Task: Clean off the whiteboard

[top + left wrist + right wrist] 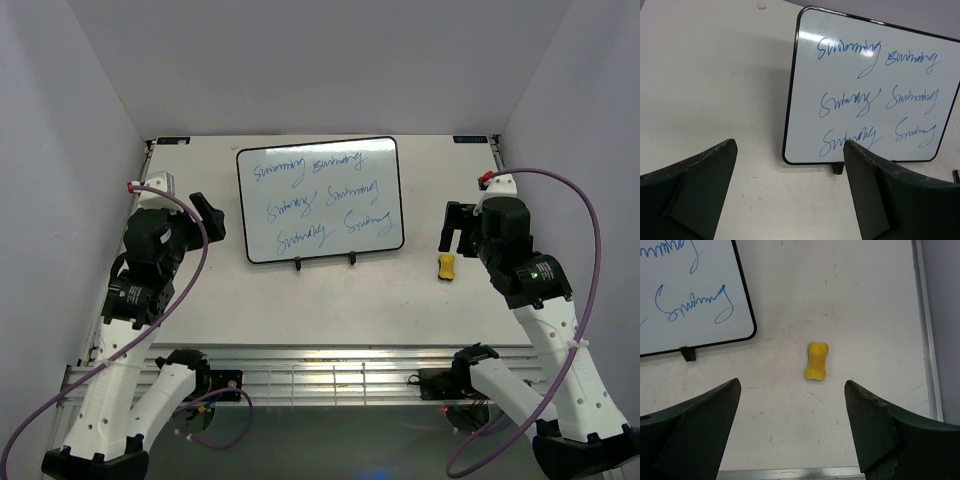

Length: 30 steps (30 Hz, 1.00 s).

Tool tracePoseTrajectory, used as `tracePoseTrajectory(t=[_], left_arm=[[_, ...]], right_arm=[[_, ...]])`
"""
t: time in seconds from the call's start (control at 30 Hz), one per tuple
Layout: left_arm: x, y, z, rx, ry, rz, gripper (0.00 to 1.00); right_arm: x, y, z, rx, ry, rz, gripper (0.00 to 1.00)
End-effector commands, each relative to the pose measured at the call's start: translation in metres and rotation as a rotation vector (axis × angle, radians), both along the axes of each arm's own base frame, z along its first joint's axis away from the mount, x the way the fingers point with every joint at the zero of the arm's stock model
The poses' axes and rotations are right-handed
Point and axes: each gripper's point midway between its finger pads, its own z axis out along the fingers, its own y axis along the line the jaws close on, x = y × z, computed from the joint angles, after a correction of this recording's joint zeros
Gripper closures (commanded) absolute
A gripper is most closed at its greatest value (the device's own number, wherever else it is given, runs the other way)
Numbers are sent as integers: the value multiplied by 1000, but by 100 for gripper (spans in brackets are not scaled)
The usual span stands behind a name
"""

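Note:
The whiteboard (pixel 320 198) stands on the table with a thin black frame and three rows of blue cursive writing; it also shows in the left wrist view (pixel 875 87) and its corner in the right wrist view (pixel 690 295). A small yellow bone-shaped eraser (pixel 446 266) lies on the table right of the board, also in the right wrist view (pixel 816 361). My left gripper (pixel 207 218) is open and empty, left of the board (pixel 790 150). My right gripper (pixel 455 228) is open and empty, above the table near the eraser (pixel 792 390).
The white table (pixel 330 300) has a metal rail along its near edge (pixel 330 375) and right edge (pixel 926 330). Grey walls enclose the left, back and right. Two small black feet (pixel 297 264) stick out below the board's bottom edge.

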Motion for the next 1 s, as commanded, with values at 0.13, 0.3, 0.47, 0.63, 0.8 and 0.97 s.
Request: tracePoseTrajectory(t=[0.13, 0.3, 0.47, 0.63, 0.8, 0.97], left_arm=[[1, 4, 17, -1, -33, 23, 2], [22, -12, 15, -17, -40, -43, 2], [64, -40, 4, -77, -46, -179, 2], [92, -16, 22, -245, -226, -305, 2], [133, 32, -11, -358, -209, -356, 2], [132, 32, -39, -461, -319, -597, 2]], right_arm=[[7, 6, 18, 36, -76, 19, 10], [9, 18, 16, 84, -103, 66, 10], [3, 41, 23, 156, -210, 203, 10], [-2, 52, 26, 161, -227, 289, 10], [-9, 68, 19, 195, -195, 376, 10], [-13, 85, 21, 248, -214, 465, 10]])
